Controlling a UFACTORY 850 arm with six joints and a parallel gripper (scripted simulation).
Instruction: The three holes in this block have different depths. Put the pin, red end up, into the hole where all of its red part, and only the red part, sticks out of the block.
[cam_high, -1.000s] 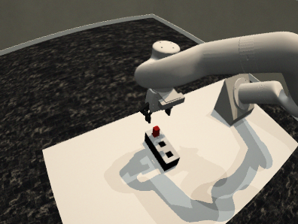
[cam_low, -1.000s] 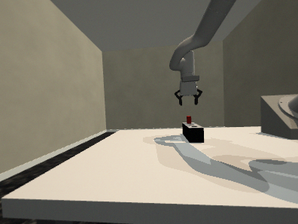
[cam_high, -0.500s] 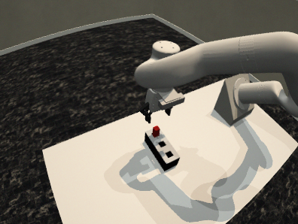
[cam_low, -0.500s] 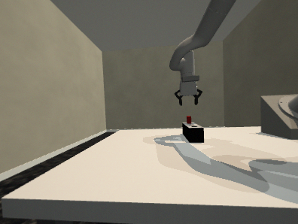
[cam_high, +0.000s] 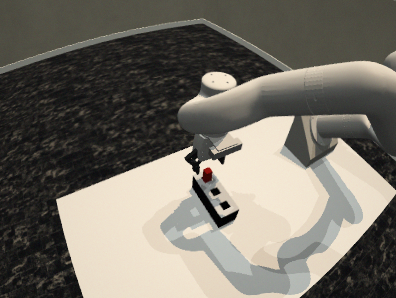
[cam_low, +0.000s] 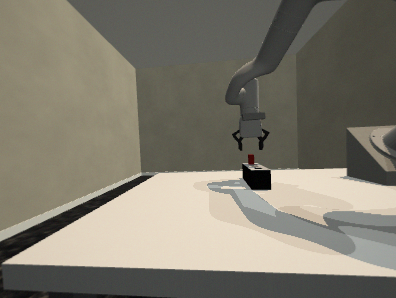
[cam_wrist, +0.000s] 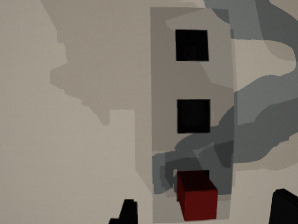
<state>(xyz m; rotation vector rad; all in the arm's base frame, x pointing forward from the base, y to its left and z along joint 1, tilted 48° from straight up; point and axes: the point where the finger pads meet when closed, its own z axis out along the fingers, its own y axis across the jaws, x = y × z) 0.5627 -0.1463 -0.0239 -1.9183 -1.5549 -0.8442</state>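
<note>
The black block (cam_high: 215, 199) with a pale top lies on the white table; it also shows in the exterior view (cam_low: 257, 176) and in the wrist view (cam_wrist: 193, 110). The pin (cam_high: 207, 174) stands in the block's end hole with its red part up; only red shows above the block. The other two holes (cam_wrist: 192, 44) (cam_wrist: 193, 116) are empty. My gripper (cam_high: 205, 161) (cam_low: 249, 145) is open and empty, a little above the pin, apart from it.
The arm's base (cam_high: 311, 137) stands at the back right of the white table. Dark speckled floor (cam_high: 90, 100) surrounds the table. Walls enclose the room in the exterior view.
</note>
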